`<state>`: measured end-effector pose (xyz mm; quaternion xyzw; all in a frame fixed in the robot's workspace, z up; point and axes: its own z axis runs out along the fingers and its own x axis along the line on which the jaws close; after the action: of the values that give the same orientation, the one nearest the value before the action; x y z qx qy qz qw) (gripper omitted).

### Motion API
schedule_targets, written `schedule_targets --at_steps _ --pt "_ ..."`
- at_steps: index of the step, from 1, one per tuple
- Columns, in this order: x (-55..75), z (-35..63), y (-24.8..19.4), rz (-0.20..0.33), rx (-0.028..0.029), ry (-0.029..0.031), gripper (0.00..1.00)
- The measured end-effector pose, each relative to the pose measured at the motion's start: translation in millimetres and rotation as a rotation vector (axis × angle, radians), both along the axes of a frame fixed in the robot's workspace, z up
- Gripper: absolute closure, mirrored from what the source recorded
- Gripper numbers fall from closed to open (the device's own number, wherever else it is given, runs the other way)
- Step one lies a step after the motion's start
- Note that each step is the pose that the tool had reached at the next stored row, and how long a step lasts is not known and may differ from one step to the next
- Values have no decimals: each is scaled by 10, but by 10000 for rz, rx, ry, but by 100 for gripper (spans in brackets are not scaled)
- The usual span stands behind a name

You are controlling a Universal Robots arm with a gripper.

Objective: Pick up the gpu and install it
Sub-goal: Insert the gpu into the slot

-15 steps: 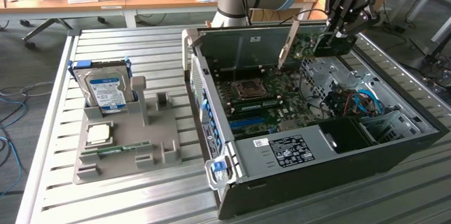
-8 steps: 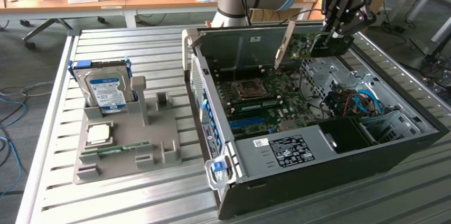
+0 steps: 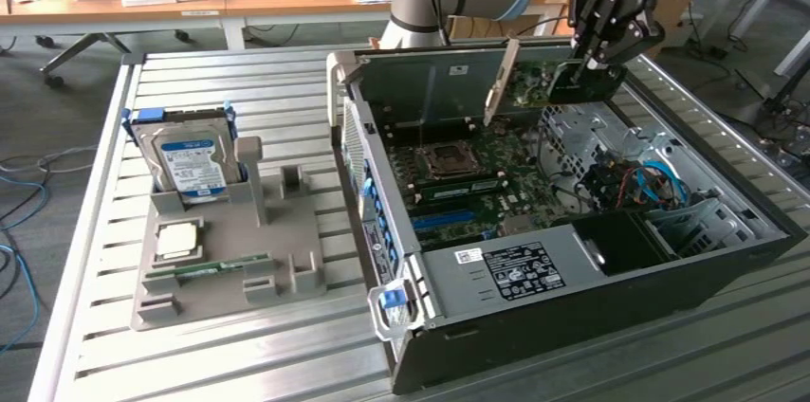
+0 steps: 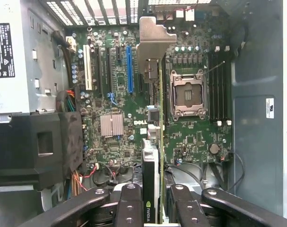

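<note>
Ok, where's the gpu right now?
The gpu is gripped in the pincer above the open case, at the exterior view's upper right. It hangs edge-down over the motherboard beside the CPU socket.

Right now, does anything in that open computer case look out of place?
Only the gpu: gripped by the end effector, it hangs edge-on above the motherboard, seated in no slot. The CPU socket is also empty. Nothing looks damaged.

The gpu (image 3: 563,87) is green-edged with a dark face and silver bracket (image 3: 503,80); the gripper (image 3: 586,67) is black. Inside the black case (image 3: 608,312) the motherboard (image 4: 119,90) is green with one blue slot (image 4: 129,68). Beside the case, the hard drive (image 3: 185,129) is silver with a blue-white label (image 3: 193,167), on a ribbed pale-grey worktop (image 3: 190,359).
</note>
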<state>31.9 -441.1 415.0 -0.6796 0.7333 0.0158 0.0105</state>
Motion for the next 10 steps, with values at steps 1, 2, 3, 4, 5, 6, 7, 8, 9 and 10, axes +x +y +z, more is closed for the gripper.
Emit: schedule_targets --at_steps 1,2,3,4,5,6,7,8,9,10 --pt "0 0 0 0 -1 0 73" --pt "0 0 0 1 -1 1 73" --pt "0 0 0 1 0 0 73" --pt "0 0 0 0 0 0 73" --pt "0 -2 0 1 1 0 73" --pt "0 -6 1 0 3 -1 73" --pt "0 -12 1 1 1 0 73" --pt "0 -18 1 1 0 0 73" --pt "0 -26 0 1 1 0 73" --pt "0 -32 0 1 0 1 73"
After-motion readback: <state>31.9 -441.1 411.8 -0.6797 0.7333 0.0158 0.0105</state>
